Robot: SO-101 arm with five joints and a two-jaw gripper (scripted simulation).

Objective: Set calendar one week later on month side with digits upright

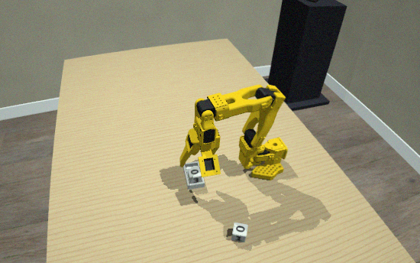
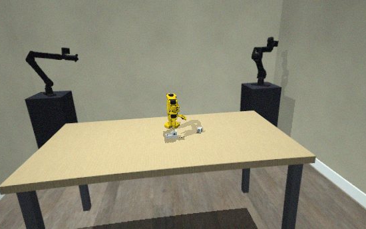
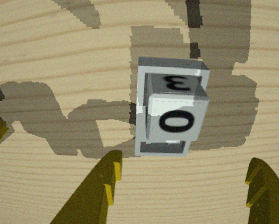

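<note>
Nearest in the top view, on the worktop: a loose cube, 0 upward. Farther back, grey tray with second cube, 0 upward. Above it, yellow claw, partly open, gripping nothing.
</note>
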